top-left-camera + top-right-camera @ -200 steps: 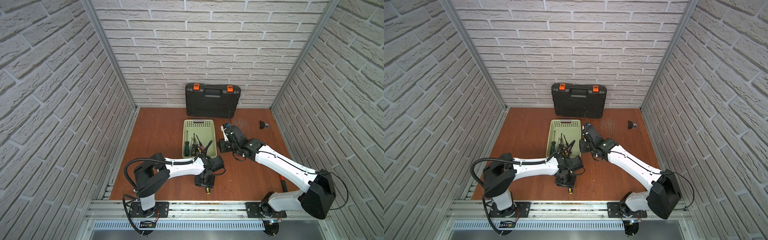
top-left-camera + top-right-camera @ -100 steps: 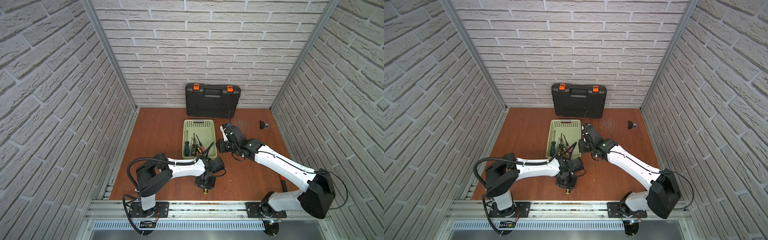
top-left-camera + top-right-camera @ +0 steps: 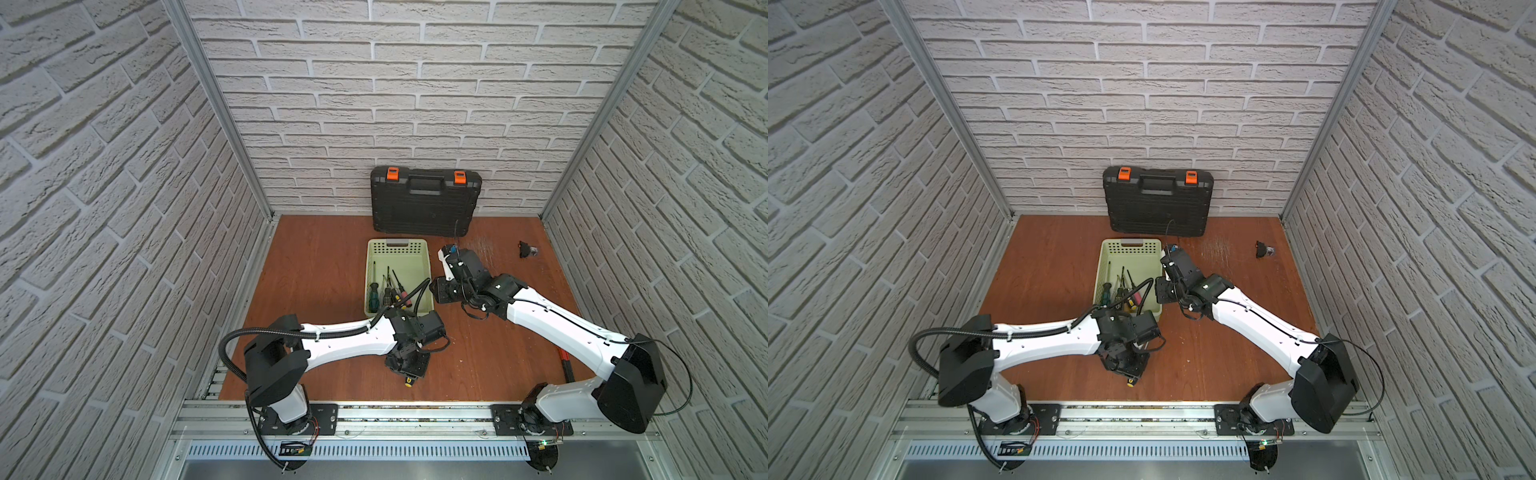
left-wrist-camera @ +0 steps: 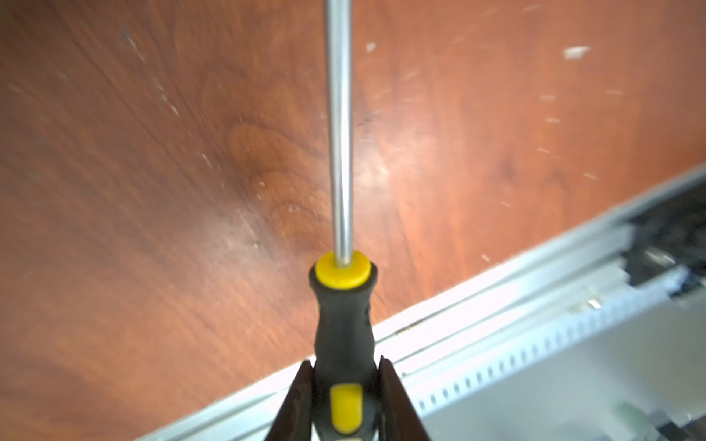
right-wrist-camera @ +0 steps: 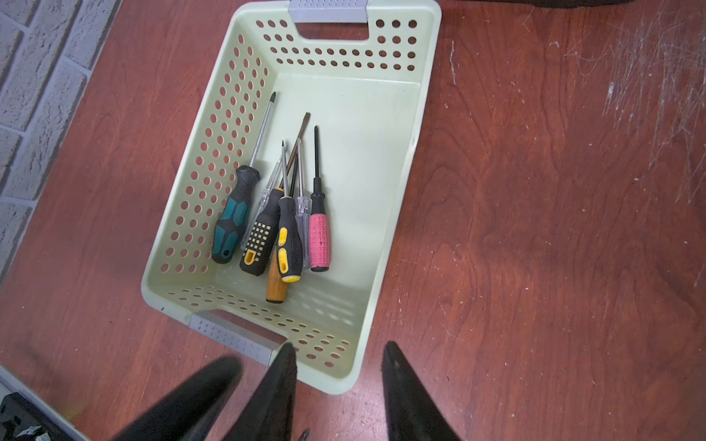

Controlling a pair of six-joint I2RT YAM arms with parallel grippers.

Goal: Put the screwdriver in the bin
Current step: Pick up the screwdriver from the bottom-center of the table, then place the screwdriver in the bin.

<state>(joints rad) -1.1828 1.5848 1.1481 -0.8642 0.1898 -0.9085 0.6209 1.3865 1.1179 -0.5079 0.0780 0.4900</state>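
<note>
Left arm low along table (image 3: 324, 257) front, wrist bent down; left tool (image 4: 344, 366) pinching screwdriver (image 4: 342, 324) handle. Right arm extended beside bin (image 5: 366, 133); right tool (image 5: 339, 345) spread, empty.

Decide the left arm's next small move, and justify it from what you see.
Probably lift the screwdriver and swing it back toward the bin: the left jaws are shut on its handle, low near the front edge of the table, and the bin stands farther back.
</note>
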